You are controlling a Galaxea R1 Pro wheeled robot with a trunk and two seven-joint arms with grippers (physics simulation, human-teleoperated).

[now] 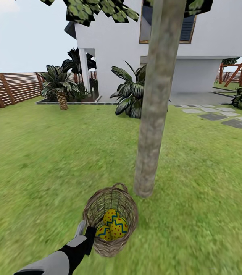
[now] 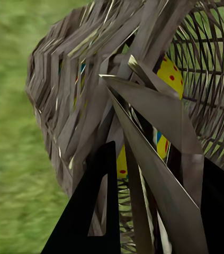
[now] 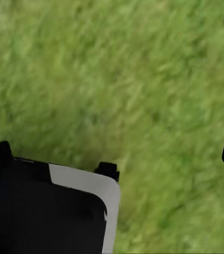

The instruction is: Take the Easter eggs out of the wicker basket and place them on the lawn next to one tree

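Three Easter eggs point(image 1: 112, 225) in wicker basket point(image 1: 98, 204) | left claw point(image 1: 85, 230) grips rim | tree point(image 1: 155, 114) beside

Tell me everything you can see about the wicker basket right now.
The basket is small, round and brown, woven of open wicker strips, with a loop handle on its far rim. It sits on the lawn close beside the tree trunk's base, leaning slightly. All three yellow eggs lie inside. The left claw is at its near rim, seemingly gripping the wall; the left wrist view shows weave right against the fingers.
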